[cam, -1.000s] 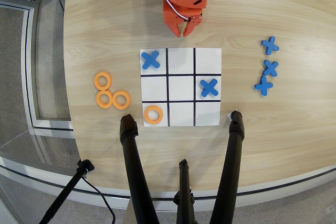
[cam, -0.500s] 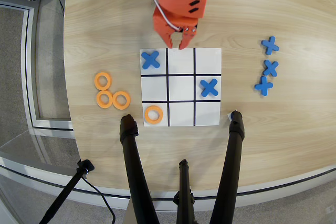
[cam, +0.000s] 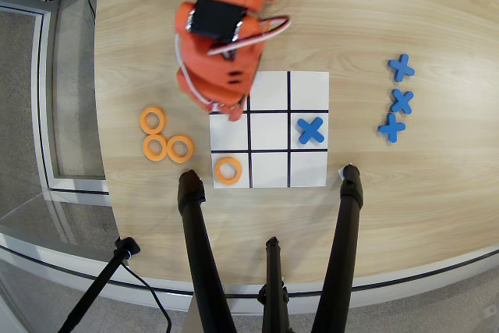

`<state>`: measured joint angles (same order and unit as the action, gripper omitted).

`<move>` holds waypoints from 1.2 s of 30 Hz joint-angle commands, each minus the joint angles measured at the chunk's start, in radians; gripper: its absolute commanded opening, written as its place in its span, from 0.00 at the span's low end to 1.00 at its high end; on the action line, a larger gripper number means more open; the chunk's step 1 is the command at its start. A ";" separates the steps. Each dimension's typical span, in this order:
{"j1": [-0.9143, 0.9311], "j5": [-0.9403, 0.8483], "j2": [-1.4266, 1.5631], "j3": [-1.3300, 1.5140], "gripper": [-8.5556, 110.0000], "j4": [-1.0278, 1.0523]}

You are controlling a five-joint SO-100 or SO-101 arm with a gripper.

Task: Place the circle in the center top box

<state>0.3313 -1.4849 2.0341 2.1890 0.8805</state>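
Three orange circles lie on the wood left of the grid: one (cam: 153, 120) above a pair (cam: 155, 147) (cam: 180, 148). Another orange ring (cam: 228, 170) sits in the grid's left cell nearest the tripod legs. The center top box (cam: 269, 169), the middle cell of the far row, holds nothing. My orange gripper (cam: 226, 110) hangs over the grid's far-left corner, covering that cell, with its tips pointing toward the rings' side. Seen from above, its body hides the gap between the fingers. Nothing shows in them.
A blue cross (cam: 310, 130) lies in the grid's right middle cell. Three more blue crosses (cam: 401, 67) (cam: 401, 100) (cam: 391, 127) lie on the wood at the right. Black tripod legs (cam: 199, 255) (cam: 343, 247) stand at the grid's near edge.
The arm has swung out from the table's far edge, down and left over the grid's far-left cell. It now covers the blue cross that showed there.
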 commanded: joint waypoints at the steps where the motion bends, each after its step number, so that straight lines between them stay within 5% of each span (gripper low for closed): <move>1: 0.040 -0.006 -0.107 -0.109 0.18 -0.035; 16: 0.152 0.000 -0.565 -0.555 0.18 -0.018; 36: 0.104 0.038 -0.744 -0.681 0.18 -0.028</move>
<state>0.4418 -1.4542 1.2931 1.5585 0.8560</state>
